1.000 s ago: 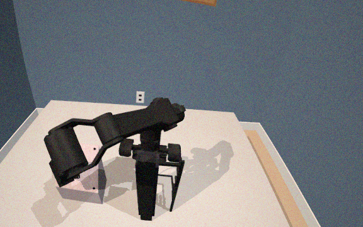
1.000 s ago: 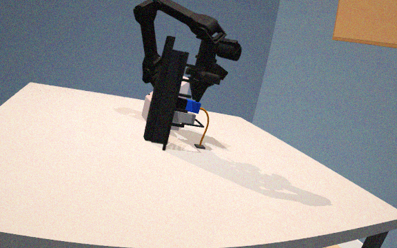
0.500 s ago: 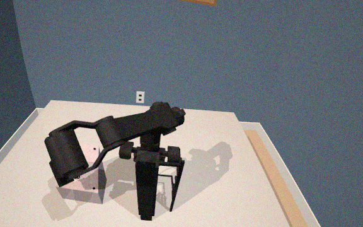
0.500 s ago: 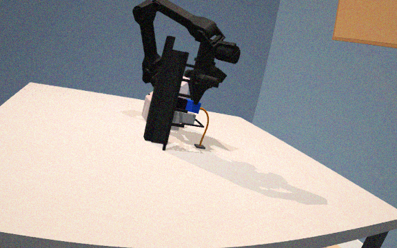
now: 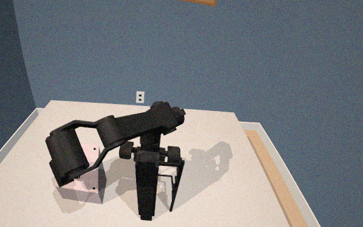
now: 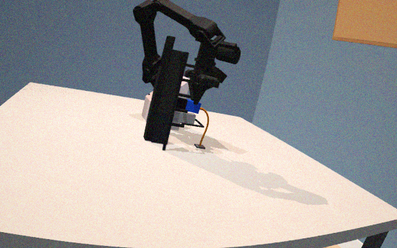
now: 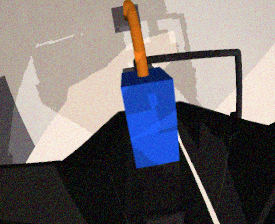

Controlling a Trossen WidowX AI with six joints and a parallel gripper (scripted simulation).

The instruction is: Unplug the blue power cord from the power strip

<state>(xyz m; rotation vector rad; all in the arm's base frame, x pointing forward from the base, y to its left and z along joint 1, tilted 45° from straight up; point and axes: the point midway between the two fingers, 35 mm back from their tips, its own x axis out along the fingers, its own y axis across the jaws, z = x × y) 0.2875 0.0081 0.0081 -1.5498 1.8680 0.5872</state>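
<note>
Wrist and exterior views show hand (image 7: 150, 183) gripping blue plug (image 7: 149, 115).

Blue walls (image 5: 232, 57) are enclosing the room, meeting at a corner in the upper middle of the exterior view, with a white wall outlet (image 5: 140, 97) sitting low at centre of the top view. An orange-tan panel (image 6: 378, 22) is hanging in the upper right of the exterior view. A white table (image 6: 64, 179) is filling the lower frame, its dark leg (image 6: 374, 240) showing at lower right, and light is casting long grey shadows (image 6: 253, 179) across it toward the right.
</note>
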